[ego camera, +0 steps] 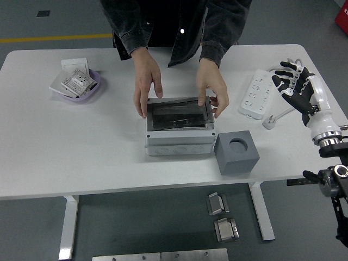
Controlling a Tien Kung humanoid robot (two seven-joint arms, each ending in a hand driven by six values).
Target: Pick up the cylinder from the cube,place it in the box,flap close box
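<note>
A grey box (178,128) with a dark clear flap sits at the table's middle. A person at the far side holds it with both hands (148,87), one at each end of the flap, which looks tilted. A grey cube (236,152) with an empty round hole on top stands just right of the box. I see no cylinder. My right hand (292,84) hovers at the right, over the power strip, fingers spread and empty. My left arm is out of view.
A white power strip (259,94) with its cable lies at the right. A purple dish (80,87) with white printed packets sits at the far left. Metal parts (219,204) lie on the floor under the table.
</note>
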